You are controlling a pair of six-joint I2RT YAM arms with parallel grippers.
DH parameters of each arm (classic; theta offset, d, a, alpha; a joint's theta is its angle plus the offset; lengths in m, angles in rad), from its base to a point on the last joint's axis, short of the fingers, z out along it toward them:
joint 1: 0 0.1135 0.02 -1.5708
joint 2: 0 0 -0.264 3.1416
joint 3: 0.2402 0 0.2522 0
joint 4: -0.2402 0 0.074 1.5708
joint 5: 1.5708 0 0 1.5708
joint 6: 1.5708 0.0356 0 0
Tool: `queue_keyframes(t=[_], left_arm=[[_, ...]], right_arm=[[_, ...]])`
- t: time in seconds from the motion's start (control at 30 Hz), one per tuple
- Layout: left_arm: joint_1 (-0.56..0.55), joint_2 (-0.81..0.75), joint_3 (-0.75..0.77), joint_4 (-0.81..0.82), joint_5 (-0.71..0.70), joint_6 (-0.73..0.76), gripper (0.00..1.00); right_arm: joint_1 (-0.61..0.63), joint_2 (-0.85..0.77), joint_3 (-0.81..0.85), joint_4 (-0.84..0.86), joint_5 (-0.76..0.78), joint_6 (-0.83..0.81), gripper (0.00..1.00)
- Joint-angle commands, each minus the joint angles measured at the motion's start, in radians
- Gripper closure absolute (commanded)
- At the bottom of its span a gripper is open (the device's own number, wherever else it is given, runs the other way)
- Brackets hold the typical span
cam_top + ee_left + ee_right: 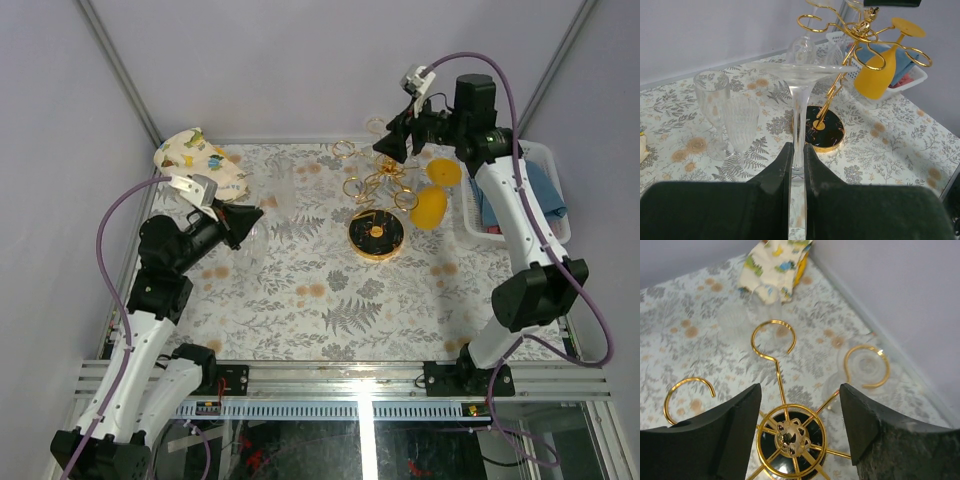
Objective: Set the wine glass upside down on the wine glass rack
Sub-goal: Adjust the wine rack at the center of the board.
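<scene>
Cloth: a patterned cloth (195,160) lies bunched at the far left corner of the table (330,300), out of the way of both arms.
Left gripper: the left gripper (797,150) has its jaws clenched on the stem of the wine glass (800,110). The round foot is uppermost, so the glass is already upside down, the way it must hang.
Wine glass position: it is held above the left side of the table, well apart from the rack and not yet on any ring. Its bowl is hidden below the jaws.
Spare glasses: two clear ribbed glasses (740,120) stand upright on the table just left of the held stem, untouched.
Rack: the gold rack (376,232) stands near the middle on its black base. Several ring-ended arms are bare, so the foot has a free slot to slide into.
Right gripper: the right gripper (800,387) is over the crown with its jaws released and wide apart, gripping nothing. It is moving fast, its jaws still opening.
Yellow glass: a yellow glass (874,75) hangs bowl-down from an arm on the right side, which shows the intended resting pose.
Basket: a white basket (540,150) holding something blue sits at the right edge, beside the right arm.
</scene>
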Motion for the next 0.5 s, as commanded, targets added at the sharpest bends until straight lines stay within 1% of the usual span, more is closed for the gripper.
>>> queue_keyframes(t=[0.0,0.1,0.23,0.3,0.4,0.47], left_arm=[[0.006,-0.049,-0.013,0.116,0.001,0.005,1.0],[0.007,-0.06,-0.013,0.125,0.011,-0.009,1.0],[-0.001,-0.084,-0.043,0.188,0.011,-0.094,1.0],[-0.025,-0.086,-0.045,0.209,-0.002,-0.152,1.0],[-0.105,-0.082,-0.032,0.201,-0.094,-0.229,1.0],[-0.176,-0.076,-0.015,0.173,-0.216,-0.252,1.0]], right_arm=[[0.006,-0.149,-0.025,0.216,0.116,0.17,0.27],[0.006,-0.246,-0.129,0.305,0.252,0.263,0.23],[0.006,-0.439,-0.385,0.482,0.467,0.405,0.22],[0.006,-0.538,-0.509,0.558,0.56,0.472,0.22],[0.007,-0.651,-0.628,0.559,0.639,0.53,0.22],[0.006,-0.722,-0.678,0.523,0.701,0.558,0.22]])
